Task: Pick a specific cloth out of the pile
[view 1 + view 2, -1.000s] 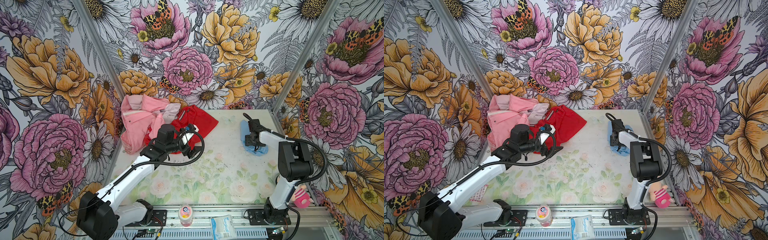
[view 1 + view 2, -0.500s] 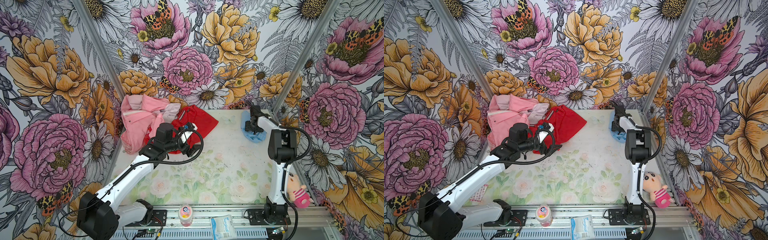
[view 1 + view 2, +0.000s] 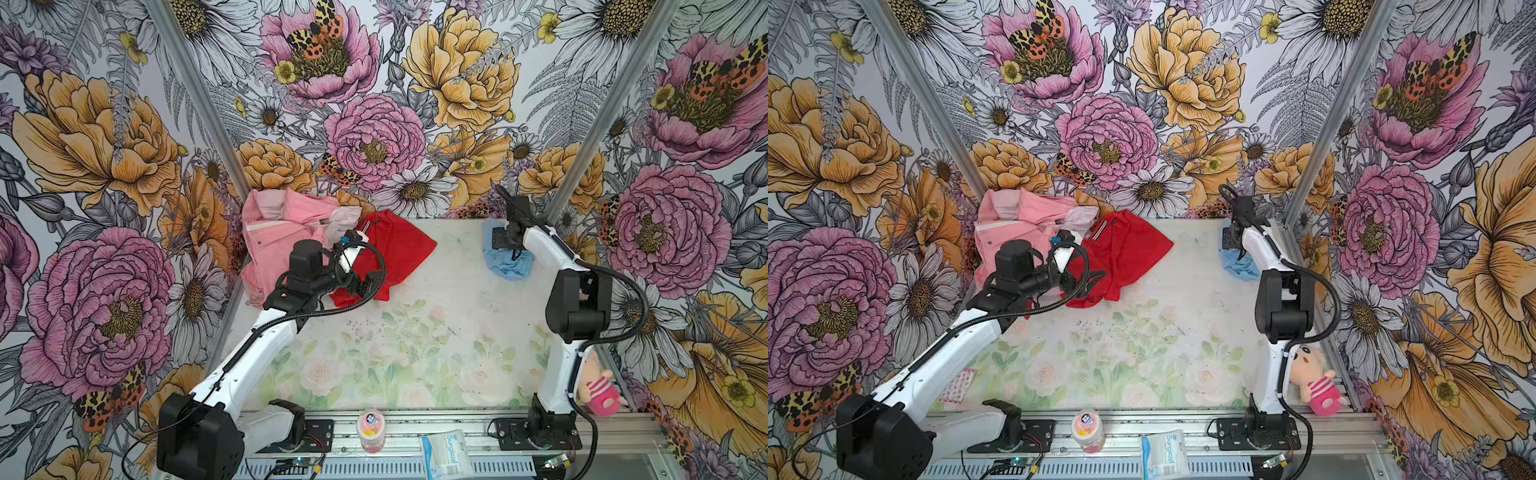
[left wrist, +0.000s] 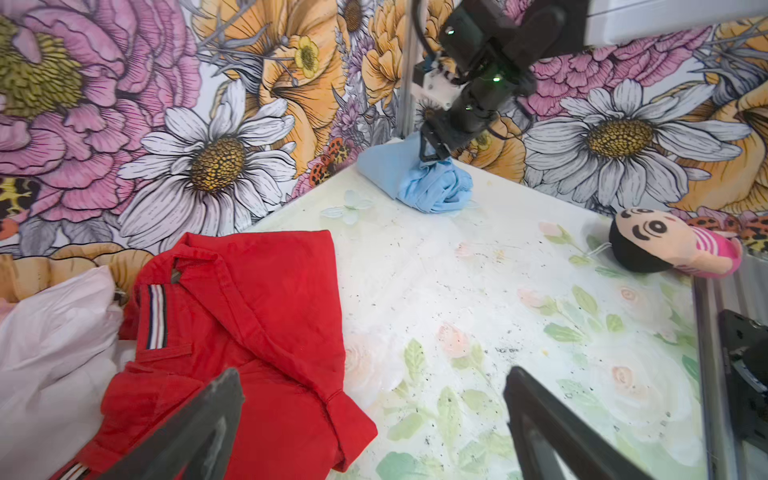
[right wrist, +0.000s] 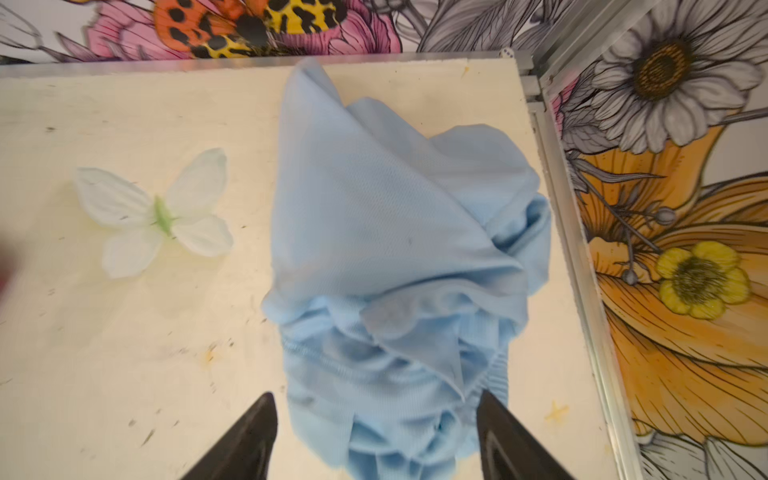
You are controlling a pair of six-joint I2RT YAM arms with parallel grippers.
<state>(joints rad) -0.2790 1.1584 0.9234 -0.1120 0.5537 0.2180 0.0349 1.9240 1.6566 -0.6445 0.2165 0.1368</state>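
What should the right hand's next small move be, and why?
Probably keep raising the right hand from the cloth: its fingers stand apart above the bunched folds, and the cloth lies on the table, well away from the pile.

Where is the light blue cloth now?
In both top views the cloth lies in the table's far right corner, under the right gripper, apart from the red shirt.
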